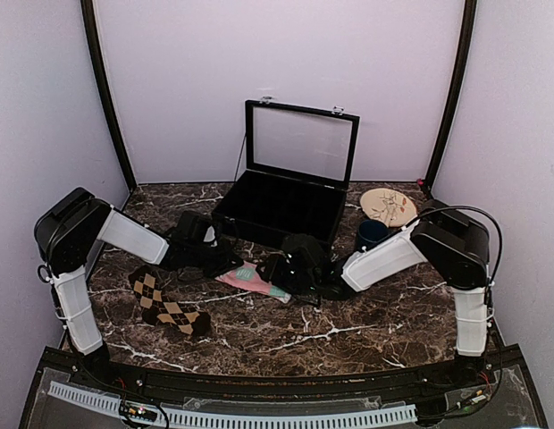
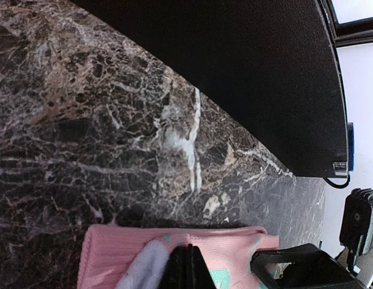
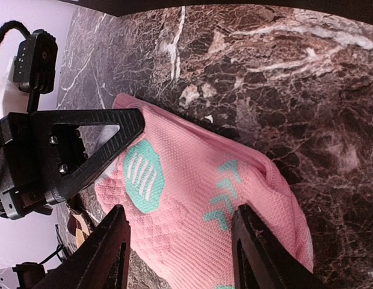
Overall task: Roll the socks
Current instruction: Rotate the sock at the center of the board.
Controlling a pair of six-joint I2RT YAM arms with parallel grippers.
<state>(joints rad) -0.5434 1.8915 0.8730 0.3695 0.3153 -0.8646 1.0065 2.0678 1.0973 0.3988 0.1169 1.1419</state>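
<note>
The pink sock [image 1: 252, 278] with teal patches lies flat on the marble table between both grippers. The dark brown argyle sock [image 1: 167, 308] lies apart at the front left. My left gripper [image 2: 186, 262] is shut, its tips pressed onto the pink sock [image 2: 114, 256] beside a white patch; I cannot tell whether any fabric is pinched. My right gripper [image 3: 181, 244] is open just above the pink sock [image 3: 192, 198], one finger [image 3: 111, 250] on each side of it. The left gripper's black finger [image 3: 84, 150] rests at the sock's far edge.
An open black case [image 1: 286, 204] with a glass lid stands behind the grippers, its side close in the left wrist view [image 2: 234, 72]. A dark blue mug [image 1: 371, 234] and a round tan plate [image 1: 389, 207] sit at the back right.
</note>
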